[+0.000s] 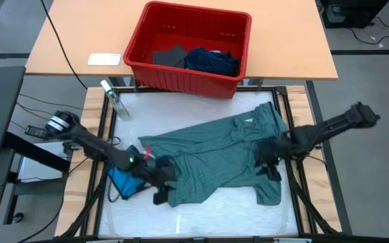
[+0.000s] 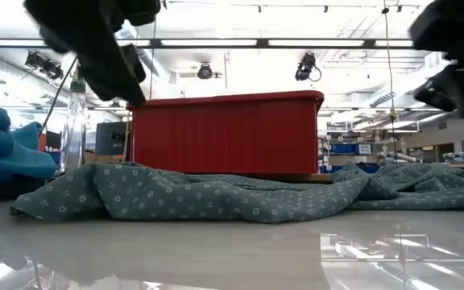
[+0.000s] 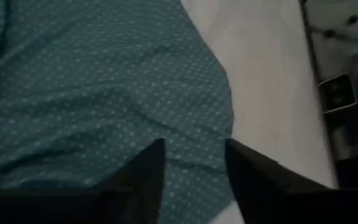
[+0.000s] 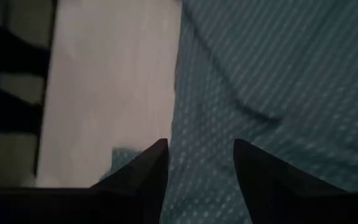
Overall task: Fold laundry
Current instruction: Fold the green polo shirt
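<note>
Both arms reach low over the white surface [image 1: 201,216] from opposite sides. The left claw [image 1: 162,196] hangs over the near left edge of the grey-green shirt [image 1: 208,158], its fingers [image 3: 145,171] parted with only cloth showing below the gap, nothing gripped. The right claw [image 1: 270,170] hovers above the shirt's right side, its fingers [image 4: 148,168] likewise apart and empty. The shirt lies spread and rumpled across the middle of the surface. A bright blue garment [image 1: 123,181] sits just beside the left arm. Behind, the red bin [image 1: 188,47] holds a navy dotted piece [image 1: 211,61] and a dark garment [image 1: 169,56].
</note>
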### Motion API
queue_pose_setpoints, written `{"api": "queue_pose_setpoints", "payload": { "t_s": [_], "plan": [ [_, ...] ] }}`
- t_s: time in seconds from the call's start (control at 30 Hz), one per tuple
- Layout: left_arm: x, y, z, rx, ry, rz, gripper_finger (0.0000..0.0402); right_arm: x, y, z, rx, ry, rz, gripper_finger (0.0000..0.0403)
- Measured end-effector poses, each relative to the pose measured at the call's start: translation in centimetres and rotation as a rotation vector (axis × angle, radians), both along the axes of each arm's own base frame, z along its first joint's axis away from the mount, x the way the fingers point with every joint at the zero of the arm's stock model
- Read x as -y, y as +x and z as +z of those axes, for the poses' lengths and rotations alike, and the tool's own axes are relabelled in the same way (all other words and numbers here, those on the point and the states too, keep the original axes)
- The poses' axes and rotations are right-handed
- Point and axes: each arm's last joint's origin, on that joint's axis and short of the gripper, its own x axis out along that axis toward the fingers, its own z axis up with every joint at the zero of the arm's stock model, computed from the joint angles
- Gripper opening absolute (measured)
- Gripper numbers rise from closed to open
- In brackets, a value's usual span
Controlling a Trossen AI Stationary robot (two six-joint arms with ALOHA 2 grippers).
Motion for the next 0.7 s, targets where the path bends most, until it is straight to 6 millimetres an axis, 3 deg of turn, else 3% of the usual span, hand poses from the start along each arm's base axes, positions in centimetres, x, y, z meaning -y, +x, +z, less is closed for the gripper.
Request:
{"api": "queue_pose_setpoints", "payload": {
  "t_s": [0.17,0.33,0.5,0.7],
  "plan": [
    [2.3,1.2,-3.4,-0.097,0.094,-0.049,0.0237,-3.0,-0.3,-1.3,-0.103,-0.061,0.008,0.0181],
    [3.5,2.2,-5.5,-0.157,0.114,-0.078,0.0248,-5.3,-0.8,-2.6,-0.241,-0.048,-0.082,0.0178],
    [4.2,2.7,-5.5,-0.16,0.098,-0.112,0.0237,-7.7,-2.0,-3.8,-0.358,-0.055,-0.137,0.0172],
    [5.9,2.7,-4.2,-0.143,0.02,-0.206,0.0197,-10.1,-3.2,-5.3,-0.43,-0.078,-0.189,0.0169]
  ]
}}
